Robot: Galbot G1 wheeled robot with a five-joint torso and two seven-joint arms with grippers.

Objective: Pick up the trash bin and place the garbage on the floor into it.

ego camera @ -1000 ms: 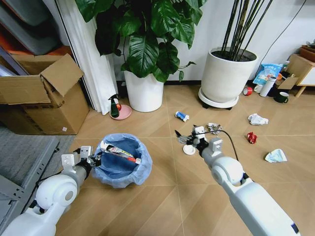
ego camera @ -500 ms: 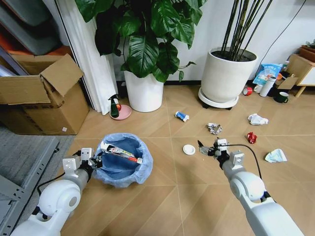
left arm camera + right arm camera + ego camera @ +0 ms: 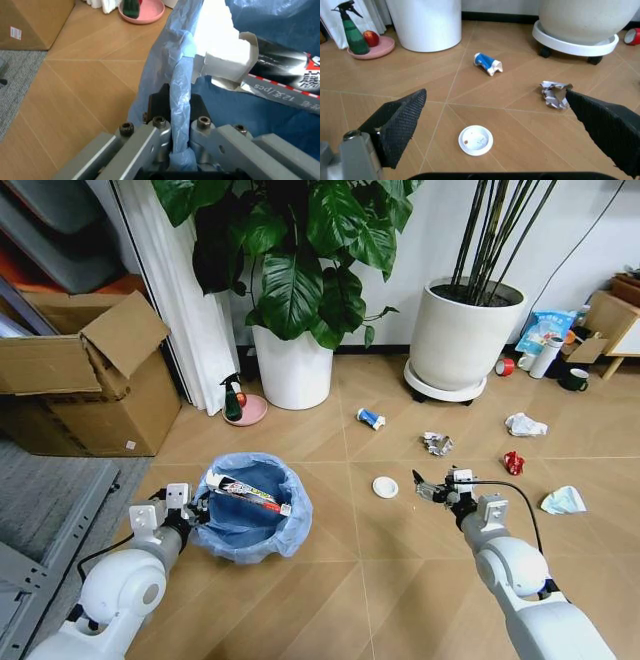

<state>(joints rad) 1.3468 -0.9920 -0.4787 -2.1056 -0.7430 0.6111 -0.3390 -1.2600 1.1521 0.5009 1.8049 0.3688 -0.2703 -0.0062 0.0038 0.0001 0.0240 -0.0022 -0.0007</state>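
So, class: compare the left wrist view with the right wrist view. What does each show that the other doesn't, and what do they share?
Left wrist alone: the left gripper shut on the trash bin rim, a printed tube inside, a cardboard box.
Right wrist alone: the open right gripper above a white round lid, a blue-white can, a silvery wrapper, two white pots.
Both: the floor, the pink dish.

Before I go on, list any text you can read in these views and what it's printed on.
"12支/pcs": on the grey side of the printed box lying in the trash bin, left wrist view.
Large white characters on the same box: cut off at the edge, unreadable.
Sticker on the cardboard box: too small to read.
Blue-white can on the floor: print too blurred.
Spray bottle: no legible label.
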